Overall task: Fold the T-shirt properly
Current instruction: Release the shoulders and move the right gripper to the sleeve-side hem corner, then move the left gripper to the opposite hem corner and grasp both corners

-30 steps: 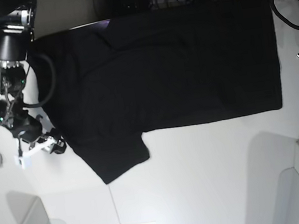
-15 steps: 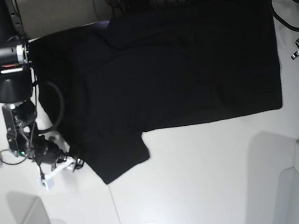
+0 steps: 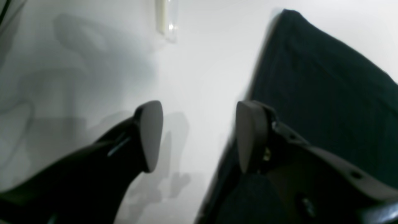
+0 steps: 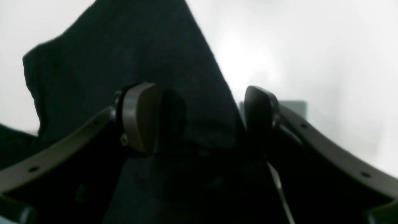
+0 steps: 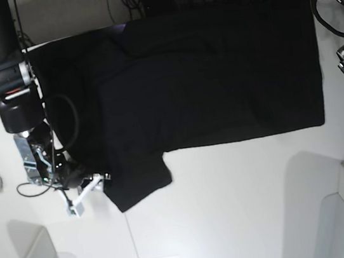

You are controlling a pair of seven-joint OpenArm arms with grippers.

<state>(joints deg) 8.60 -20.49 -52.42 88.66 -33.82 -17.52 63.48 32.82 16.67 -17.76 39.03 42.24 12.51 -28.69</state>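
Because the T-shirt (image 5: 203, 76) lies flat with its long axis running along the far edge of the surface (image 5: 247, 208), hem toward the right edge as the base view shows it and sleeve toward the left, the sleeve end decides what comes next. At that end the right gripper (image 4: 199, 118) is low over the near sleeve (image 5: 138, 182), fingers (image 4: 140, 116) spread, with the sleeve's black cloth lying between them and its slanted edge passing just inside the right-hand finger. Nothing is pinched yet. The left gripper (image 3: 199, 137) is at the hem side, also spread, one finger (image 3: 252, 137) over the cloth's edge and the other over bare white surface. My judgement is that the right arm is better placed: closing would catch the sleeve, ready to be folded in toward the body.
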